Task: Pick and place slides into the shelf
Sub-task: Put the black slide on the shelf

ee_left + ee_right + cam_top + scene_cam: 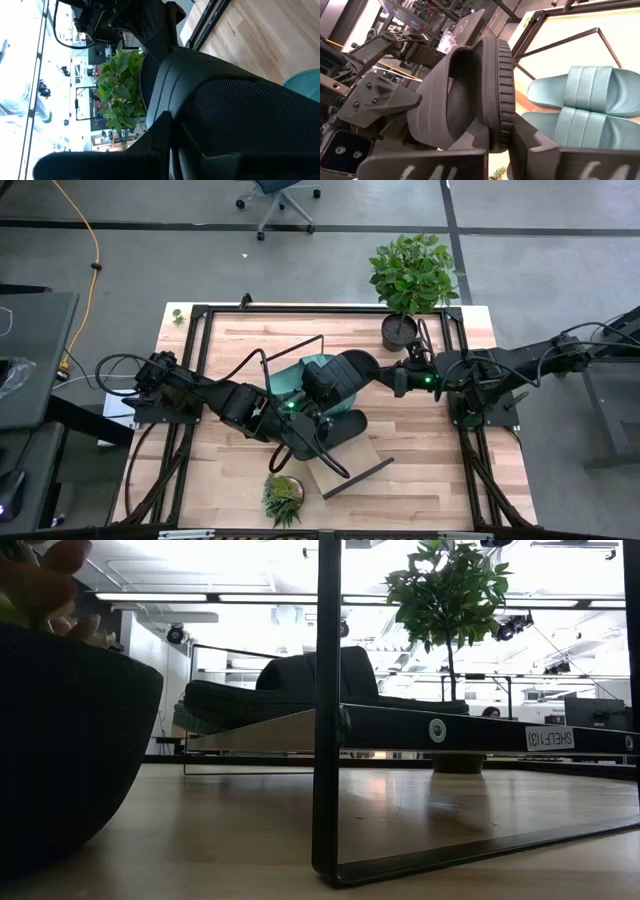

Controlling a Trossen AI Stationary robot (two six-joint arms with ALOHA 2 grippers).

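Progress stands past halfway: the teal pair [292,377] lies on the shelf [340,470], at its end farthest from the small succulent [281,498]. One black slide [470,95] is off the board, pinched at its sole rim by the right gripper [393,377] — held just above the shelf's middle, beside the teal pair. Left gripper [322,412] sits at the same black slide [340,425] — grip cannot be told; only this black slide remains unplaced.

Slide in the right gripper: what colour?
Black slide, clamped in the right gripper; clearest in the right wrist view.
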